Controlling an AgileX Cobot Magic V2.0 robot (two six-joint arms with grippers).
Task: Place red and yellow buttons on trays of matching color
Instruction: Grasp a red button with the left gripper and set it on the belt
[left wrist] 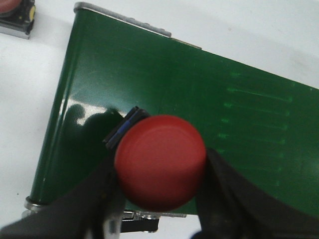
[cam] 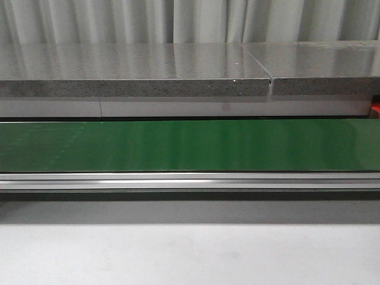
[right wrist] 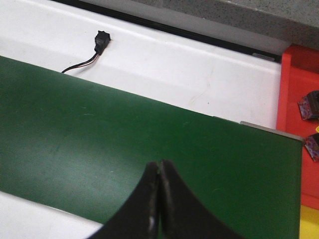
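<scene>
We see the red button (left wrist: 160, 162) gripped between the left gripper (left wrist: 158, 199) fingers (left wrist: 89, 199), held above the green conveyor belt (left wrist: 209, 99) near its end. A second red button (left wrist: 12, 12) sits on the white tabletop (left wrist: 30, 99) beyond. The right gripper (right wrist: 159, 199) hangs over the belt, fingers pressed together, empty, with the red tray (right wrist: 294, 99) just past the belt's end.

Pale curtain (cam: 178, 18), speckled grey counter (cam: 130, 71) — glossy
</scene>
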